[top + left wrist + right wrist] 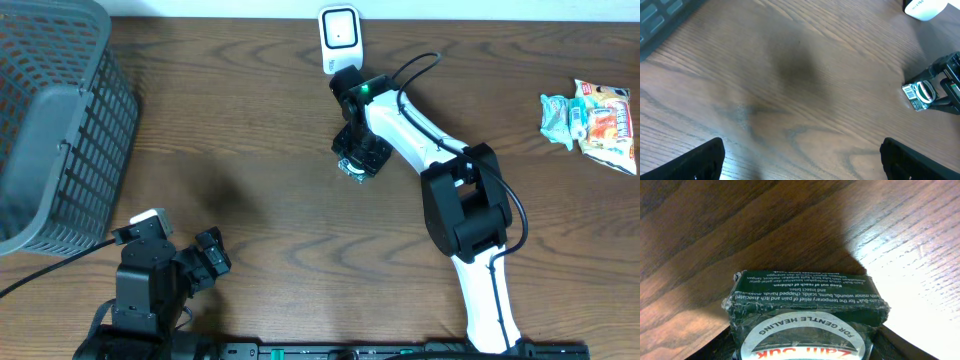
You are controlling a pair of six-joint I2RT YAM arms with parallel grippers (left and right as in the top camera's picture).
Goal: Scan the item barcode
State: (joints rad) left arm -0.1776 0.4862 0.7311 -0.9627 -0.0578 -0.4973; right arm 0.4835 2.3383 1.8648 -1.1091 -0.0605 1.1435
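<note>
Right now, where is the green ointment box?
Overhead view: the green ointment box lies near centre frame under the right end effector, just in front of the white scanner and well left of the snack packets.

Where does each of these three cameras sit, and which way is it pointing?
Overhead: above the table, looking straight down; left arm, right arm, basket and scanner show.
Left wrist: low on that left arm, facing across the wood toward the green box; its open fingertips fill the bottom corners.
Right wrist: close over the box, facing its label; hardly any robot shows.
Shared: all three see the box.
</note>
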